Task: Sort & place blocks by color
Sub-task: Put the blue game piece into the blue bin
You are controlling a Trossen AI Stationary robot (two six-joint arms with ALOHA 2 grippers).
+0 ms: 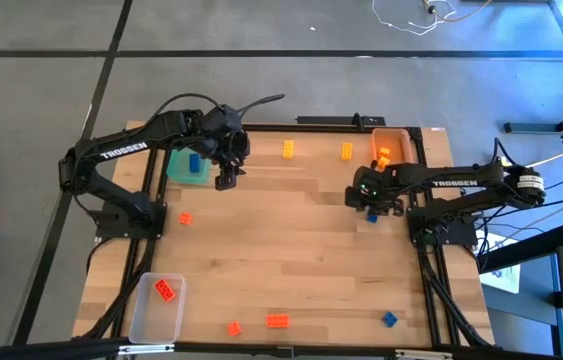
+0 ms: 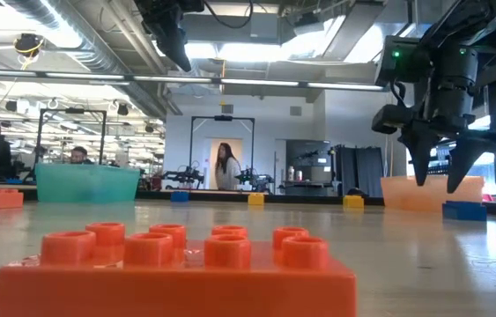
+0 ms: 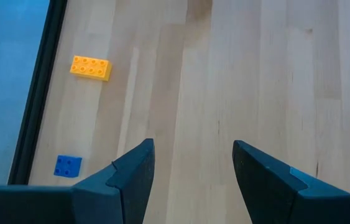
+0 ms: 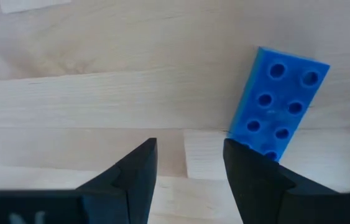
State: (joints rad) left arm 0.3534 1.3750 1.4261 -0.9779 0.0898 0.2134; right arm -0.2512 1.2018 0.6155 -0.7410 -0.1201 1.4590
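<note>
My right gripper (image 1: pixel 366 200) (image 4: pixel 190 143) is open and hovers low over the table's right side. A blue block (image 4: pixel 280 106) (image 1: pixel 372 215) lies flat just beside one of its fingers, outside the gap. In the low view the gripper's fingertips (image 2: pixel 437 180) stand clear of the table. My left gripper (image 1: pixel 227 180) (image 3: pixel 193 146) is open and empty, high above the table beside the green tray (image 1: pixel 183 172), which holds a blue block (image 1: pixel 195 163). Its wrist view shows a yellow block (image 3: pixel 91 67) and a small blue block (image 3: pixel 68 165) near the far edge.
An orange tray (image 1: pixel 397 133) with orange blocks stands at the far right. A clear tray (image 1: pixel 146 325) with a red block (image 1: pixel 165 290) stands at the near left. Loose yellow blocks (image 1: pixel 288 149) (image 1: pixel 346 151), red blocks (image 1: pixel 185 218) (image 1: pixel 233 327) (image 1: pixel 277 320) and a blue block (image 1: pixel 389 319) lie about.
</note>
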